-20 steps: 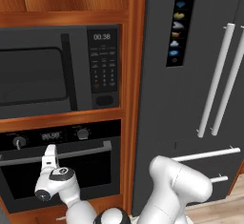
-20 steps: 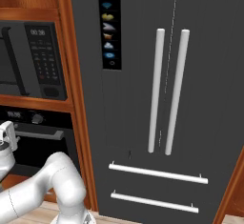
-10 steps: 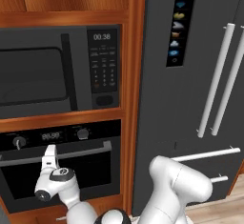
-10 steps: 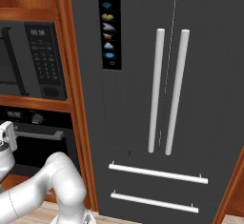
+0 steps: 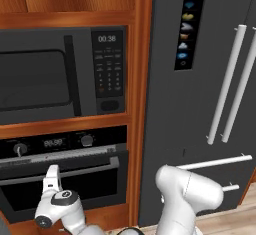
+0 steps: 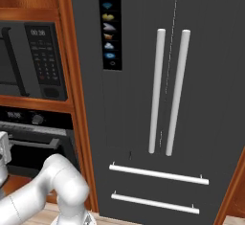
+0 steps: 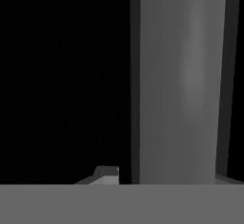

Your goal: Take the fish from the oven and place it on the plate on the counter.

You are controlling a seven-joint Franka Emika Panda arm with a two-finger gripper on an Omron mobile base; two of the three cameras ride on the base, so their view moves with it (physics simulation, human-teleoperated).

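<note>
The oven sits at the lower left of the left base view, door slightly open, its silver bar handle running level across the frame. There are two round knobs — one at, the other at — with one digital display between them. The gripper is at that handle; in the hand view a pale bar stands lengthwise, probably the handle between the jaws, though I cannot tell whether they clamp it. Above the oven hangs one microwave; right of it stands a dark fridge with two upright handles.
</note>
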